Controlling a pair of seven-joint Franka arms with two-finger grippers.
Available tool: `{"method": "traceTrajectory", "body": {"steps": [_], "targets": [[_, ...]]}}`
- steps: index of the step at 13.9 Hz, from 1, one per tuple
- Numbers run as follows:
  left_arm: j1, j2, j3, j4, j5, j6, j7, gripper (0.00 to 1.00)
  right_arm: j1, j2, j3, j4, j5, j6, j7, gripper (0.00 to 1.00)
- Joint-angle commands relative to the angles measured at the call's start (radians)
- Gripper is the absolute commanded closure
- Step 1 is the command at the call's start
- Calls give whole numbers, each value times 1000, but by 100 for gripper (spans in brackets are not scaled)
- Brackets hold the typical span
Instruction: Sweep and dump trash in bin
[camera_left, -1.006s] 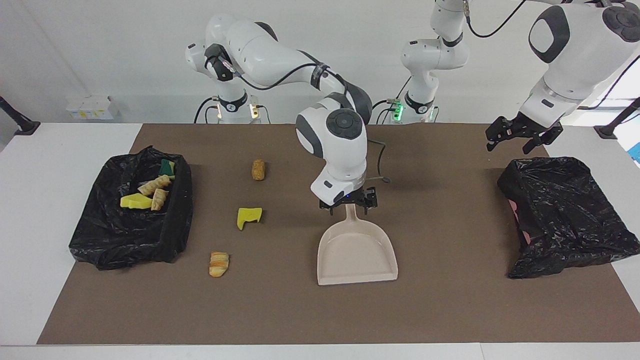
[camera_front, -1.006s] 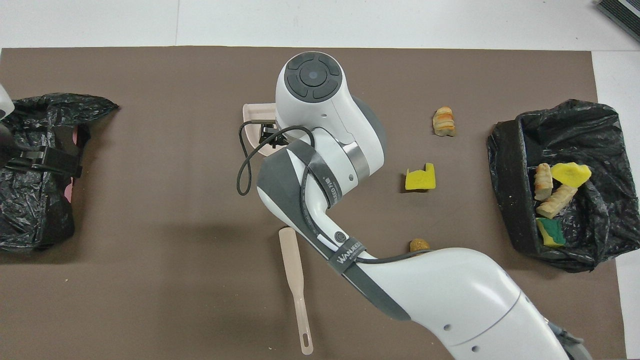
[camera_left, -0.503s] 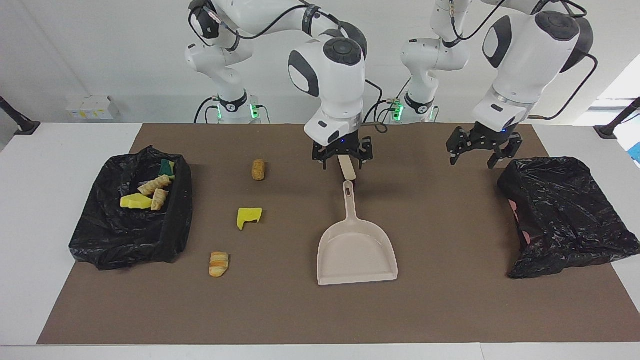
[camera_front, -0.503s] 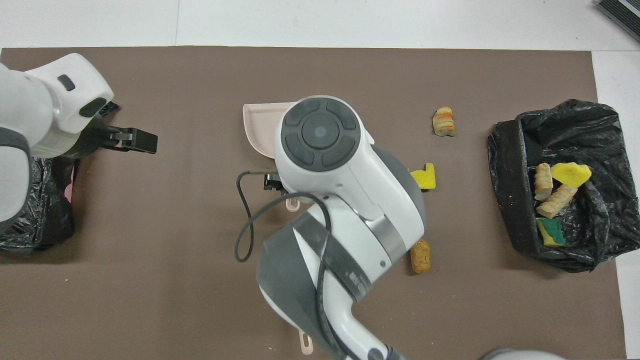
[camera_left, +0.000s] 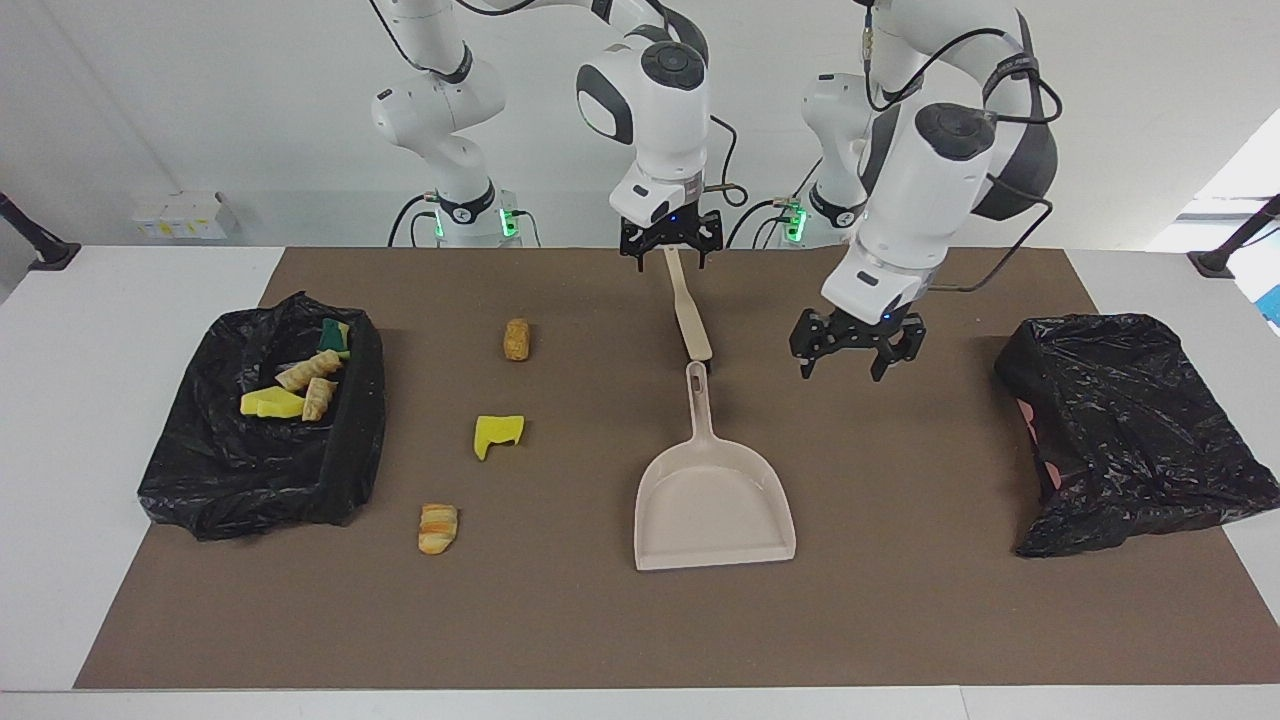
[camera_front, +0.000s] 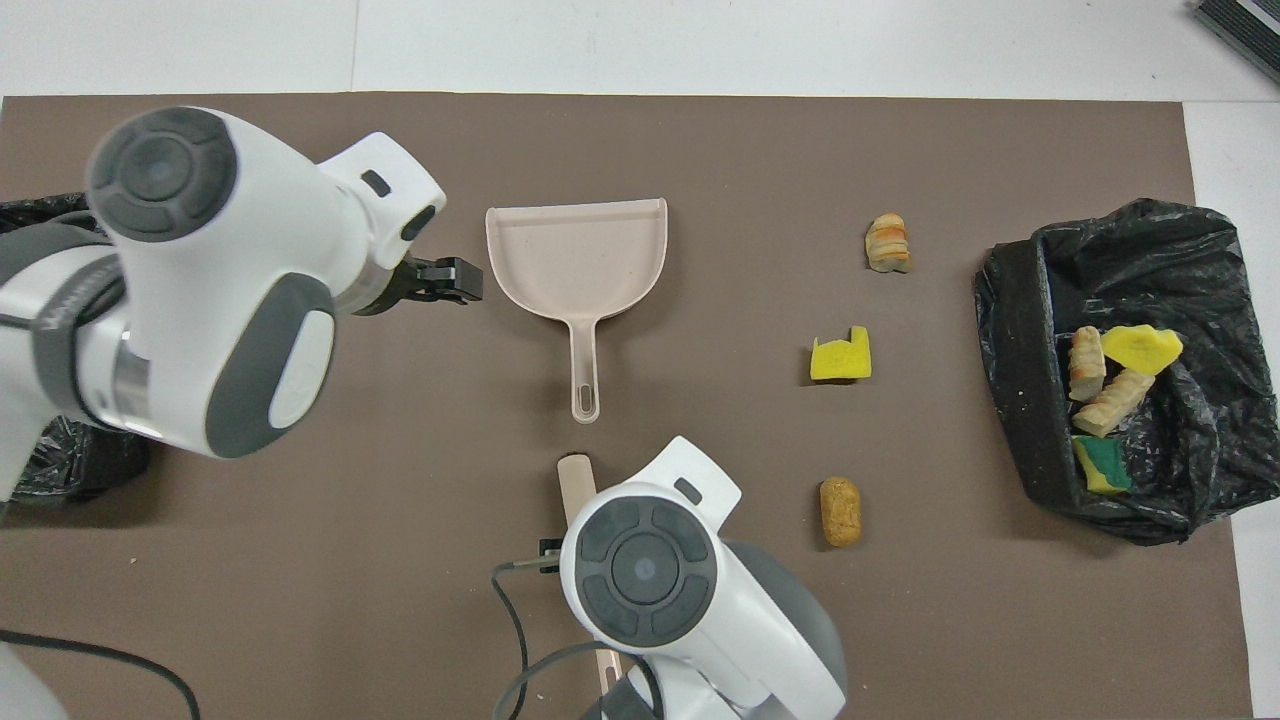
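Facing view: R gripper (camera_left: 670, 248) sits at the robots' edge of the brown mat (camera_left: 900, 620), over the handle end of the beige brush (camera_left: 691, 322); it's open & empty. The brush lies on the mat w/ its other end just short of the dustpan (camera_left: 715, 505) handle, and the pan's mouth points away from the robots. L gripper (camera_left: 851, 360) hangs over bare mat beside that handle, toward the L arm's end, claw spread & empty. Trash: 3 scraps loose on the mat toward the R arm's end: brown piece (camera_left: 516, 339) nearest the robots, yellow sponge chunk (camera_left: 498, 434), then croissant piece (camera_left: 438, 527) farthest. 4 more scraps (camera_left: 290, 388) lie in the black-lined bin (camera_left: 260, 480). A second black bag (camera_left: 1130, 430) lies at the L arm's end w/ a pink patch showing. Overhead view: R arm's wrist hides its gripper; only the brush (camera_front: 575, 485) tip and a bit of its handle show. L gripper (camera_front: 452, 293) is apart from the dustpan (camera_front: 575, 250) wall. Loose scraps (camera_front: 840, 357) and bin (camera_front: 1030, 400) show again; the L arm covers most of the second bag (camera_front: 60, 460), no pink seen.
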Motion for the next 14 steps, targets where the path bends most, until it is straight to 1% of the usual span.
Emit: {"method": "traceTrajectory", "body": {"steps": [1,3,4,5,6,7,9,11,12,14], "targets": [[-72,52,14,-7,51,69,-92,0,49,-39,-3,-96,30,55,13,0],[-122,87,14,-5,49,84,-121,0,60,-43,-2,-151,74,94,7,0],[-130,101,14,-8,48,118,-148,0,86,-39,-3,-199,88,175,8,0],[-150,109,14,-11,42,133,-170,0,94,-33,-3,-237,88,231,10,0],[-164,119,12,-16,38,140,-182,0,121,-23,-3,-253,89,249,13,0],[-188,126,12,-37,37,159,-199,0,144,-22,-3,-256,90,248,25,0],[-205,123,11,-99,17,230,-222,0,157,-37,-2,-286,91,245,30,0],[-208,130,9,-108,-33,239,-228,0,200,-34,-3,-308,91,247,48,0],[-225,141,9,-110,-35,239,-228,0,204,-39,-3,-326,91,248,51,0],[-225,153,9,-110,-37,235,-228,0,223,-57,-3,-357,91,248,51,0]]}}
